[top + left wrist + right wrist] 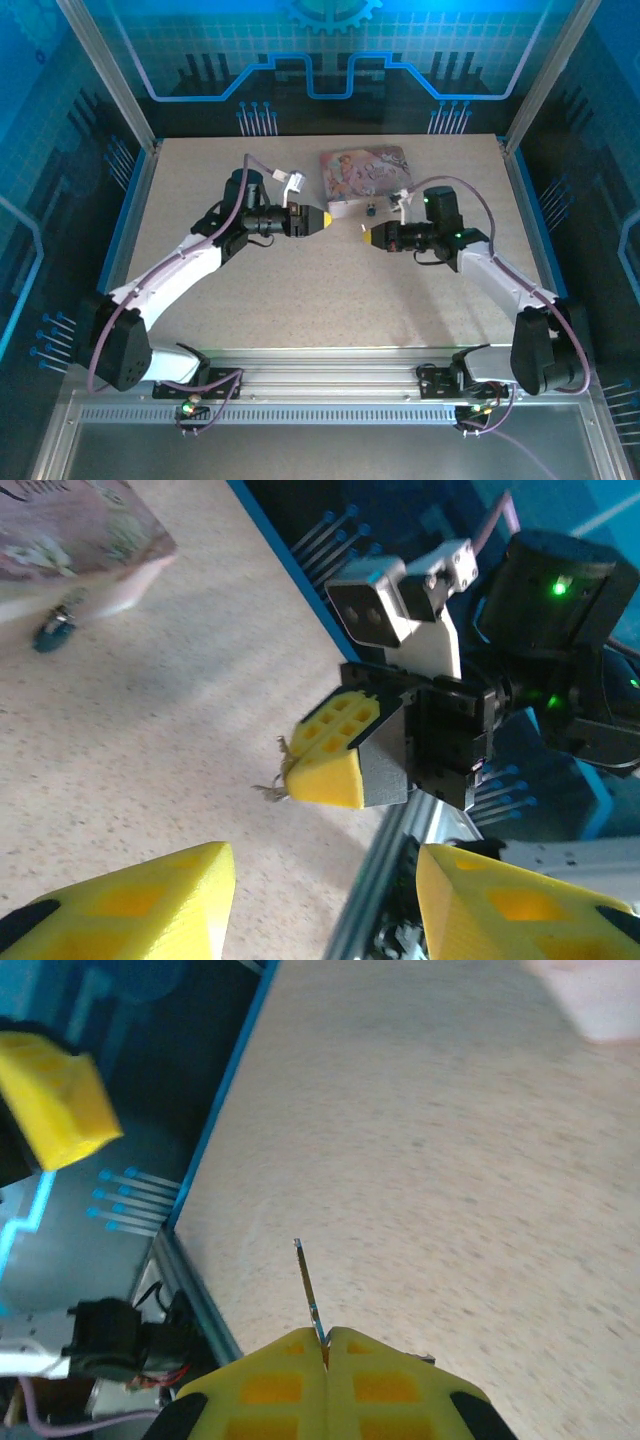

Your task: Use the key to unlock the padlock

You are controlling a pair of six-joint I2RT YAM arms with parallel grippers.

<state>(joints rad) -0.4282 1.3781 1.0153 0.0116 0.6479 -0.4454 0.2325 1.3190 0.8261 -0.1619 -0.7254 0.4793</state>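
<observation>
One key (306, 1280) in right pincer (325, 1345) (blade plain from right wrist); left pincer (322, 870) parted, padlock (52, 632) on front of tin (70, 540).

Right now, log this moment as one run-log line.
left gripper: open, empty | right gripper: shut on key | padlock: on front of tin, untouched | stage: key not yet inserted

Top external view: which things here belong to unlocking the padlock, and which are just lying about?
For the job:
- padlock, hanging on the front of the pink illustrated tin
- key, pinched in the right gripper
- left gripper, open and empty

Lying about:
- pink illustrated tin
</observation>
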